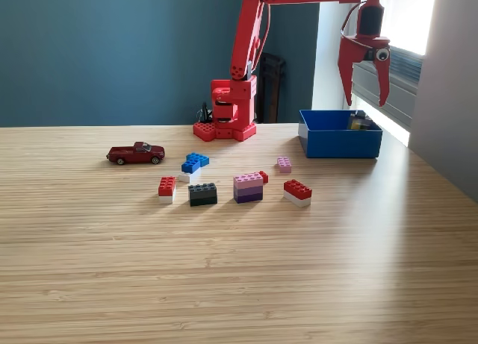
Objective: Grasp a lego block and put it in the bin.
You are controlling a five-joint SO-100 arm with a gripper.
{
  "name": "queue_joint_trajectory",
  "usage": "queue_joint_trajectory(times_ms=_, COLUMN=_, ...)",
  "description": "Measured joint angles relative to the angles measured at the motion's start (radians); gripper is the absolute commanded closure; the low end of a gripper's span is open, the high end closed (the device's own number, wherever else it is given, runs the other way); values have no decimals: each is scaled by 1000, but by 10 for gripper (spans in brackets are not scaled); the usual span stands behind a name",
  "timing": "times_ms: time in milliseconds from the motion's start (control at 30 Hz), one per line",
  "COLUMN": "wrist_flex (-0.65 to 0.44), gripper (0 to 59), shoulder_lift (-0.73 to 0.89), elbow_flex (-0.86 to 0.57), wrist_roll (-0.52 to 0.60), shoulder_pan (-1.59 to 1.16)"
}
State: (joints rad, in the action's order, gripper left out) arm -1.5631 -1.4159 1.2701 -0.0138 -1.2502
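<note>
I see the bin [340, 141] sitting on the wooden table [224, 269] toward the exterior view's right, with something small and dark lying inside it that I can't make out. Directly above it my gripper [366, 98] hangs pointing down, its jaws spread apart and nothing between them. Out from the bin, the loose blocks lie scattered mid-table: a small pink block [284, 163], a red-and-white block [297, 192], a pink-and-purple stack [248, 187], a dark block [202, 194], another red-and-white block [166, 187] and a blue block [195, 163]. Farther toward the view's left stands a red toy car [135, 154].
</note>
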Motion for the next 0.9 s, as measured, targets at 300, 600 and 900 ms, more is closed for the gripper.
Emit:
queue_joint_trajectory(times_ms=300, wrist_flex=0, gripper=396, shoulder_lift=0, elbow_flex=-5, wrist_roll=-15, shoulder_pan=3)
queue_joint_trajectory(times_ms=600, wrist_flex=0, gripper=585, shoulder_lift=0, elbow_flex=-98, wrist_roll=38, shoulder_pan=164)
queue_joint_trajectory(times_ms=900, wrist_flex=0, gripper=585, shoulder_lift=0, elbow_flex=-129, wrist_roll=60, shoulder_pan=477)
